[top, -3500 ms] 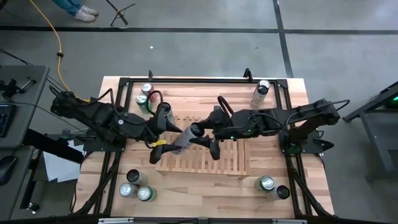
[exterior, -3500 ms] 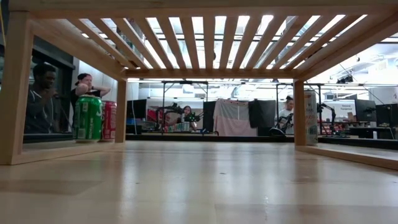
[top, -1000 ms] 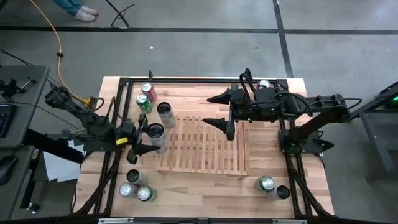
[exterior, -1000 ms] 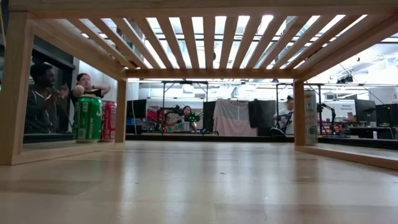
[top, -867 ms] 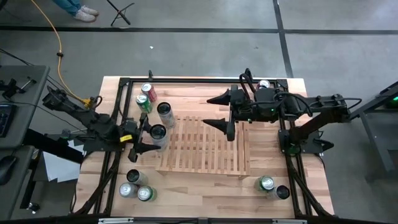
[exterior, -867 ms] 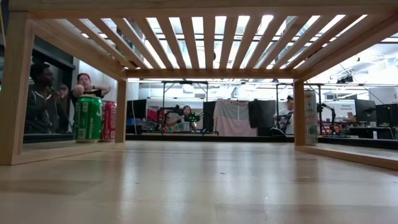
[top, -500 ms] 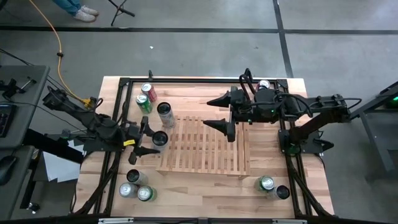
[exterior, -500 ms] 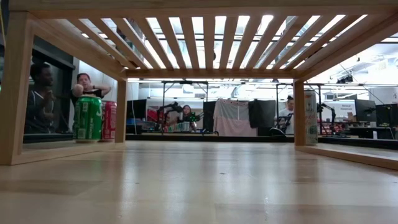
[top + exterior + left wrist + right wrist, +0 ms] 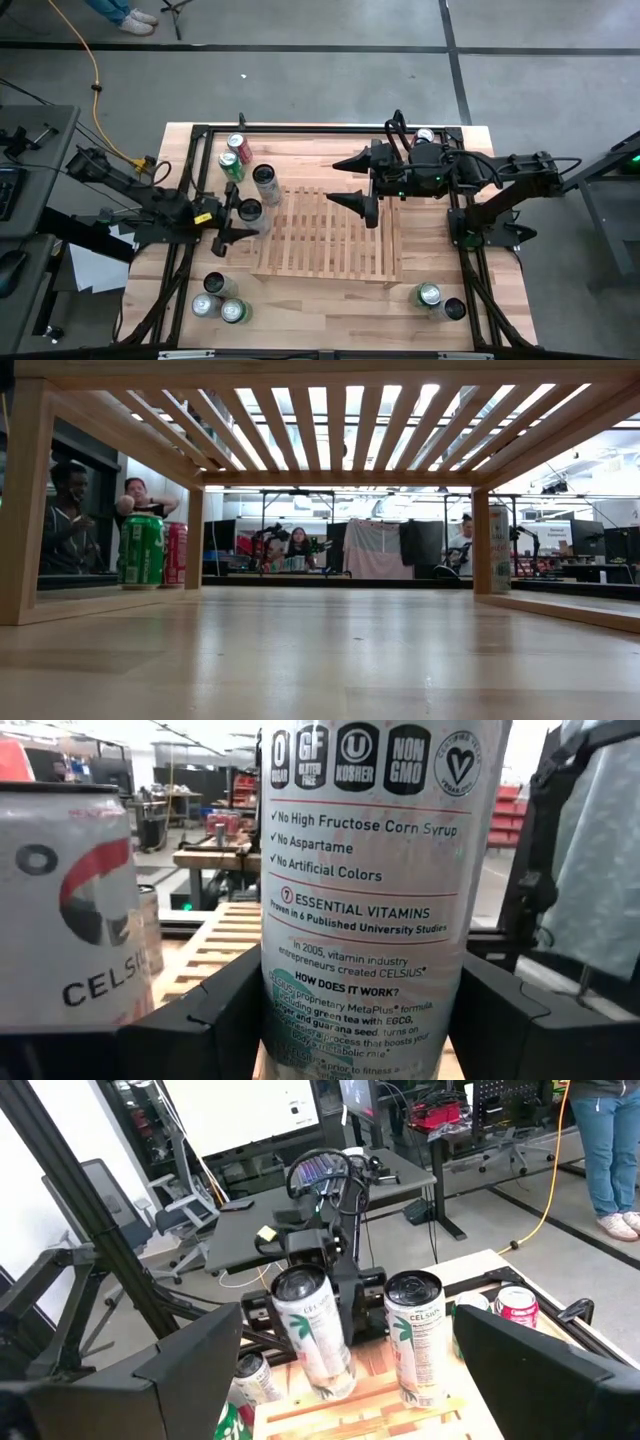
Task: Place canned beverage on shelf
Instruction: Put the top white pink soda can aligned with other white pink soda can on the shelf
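A tall white Celsius can (image 9: 250, 211) is at the left edge of the slatted light-wood shelf (image 9: 330, 240), with my left gripper (image 9: 242, 221) shut on it. In the right wrist view this can (image 9: 316, 1330) leans a little, its bottom by the shelf's outer slats. A second Celsius can (image 9: 265, 182) stands upright at the shelf's far left corner. My right gripper (image 9: 336, 180) hovers open over the far part of the shelf, holding nothing. My left gripper pinches the can's lower body (image 9: 300, 1020) between its two fingers (image 9: 225, 1015), one on each side of the wall. The fingers come level from the table's left. The can stands nearly upright in the hold; I cannot tell whether its bottom rests on anything.
A green can (image 9: 231, 165) and a red can (image 9: 238, 145) stand at the far left, and one can (image 9: 425, 136) at the far right. Three cans (image 9: 218, 300) are grouped near left and two (image 9: 440, 300) near right. A black frame (image 9: 300, 128) rims the table.
My left gripper has sunk with the white can beside the shelf's left edge, after closing on it. The can has kept nearly upright.
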Motion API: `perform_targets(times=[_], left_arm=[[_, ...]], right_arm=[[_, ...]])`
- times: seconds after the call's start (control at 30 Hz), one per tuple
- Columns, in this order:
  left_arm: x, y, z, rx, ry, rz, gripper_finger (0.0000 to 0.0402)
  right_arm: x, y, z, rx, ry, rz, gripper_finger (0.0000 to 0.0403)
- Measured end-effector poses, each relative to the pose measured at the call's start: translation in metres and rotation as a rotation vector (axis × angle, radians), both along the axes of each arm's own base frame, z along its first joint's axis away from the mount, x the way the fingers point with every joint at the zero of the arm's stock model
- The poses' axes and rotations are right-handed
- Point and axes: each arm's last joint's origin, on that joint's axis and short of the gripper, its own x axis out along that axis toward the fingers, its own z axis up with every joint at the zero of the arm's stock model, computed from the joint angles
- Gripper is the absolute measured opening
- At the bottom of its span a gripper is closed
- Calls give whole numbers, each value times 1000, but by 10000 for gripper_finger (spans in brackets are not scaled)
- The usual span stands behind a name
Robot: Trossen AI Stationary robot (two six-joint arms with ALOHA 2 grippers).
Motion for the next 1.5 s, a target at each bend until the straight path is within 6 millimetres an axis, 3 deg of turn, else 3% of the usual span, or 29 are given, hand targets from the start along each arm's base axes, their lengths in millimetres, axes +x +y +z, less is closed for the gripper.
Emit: perform_targets(times=[0.43,0.83,0.93,1.0,1.2,1.5], left_arm=[[17,10,-11,25,72,93,247],[19,11,-12,13,80,111,246],[19,11,-12,14,82,111,246],[19,11,-12,14,84,111,246],[19,11,-13,18,94,114,246],[19,11,-14,13,103,116,246]], right_arm=[[7,1,-5,70,6,-14,348],[90,19,-60,116,-6,82,339],[107,22,-70,121,-55,95,302],[114,23,-74,139,-89,82,254],[125,24,-82,107,-124,24,28],[126,14,-84,54,-127,-135,5]])
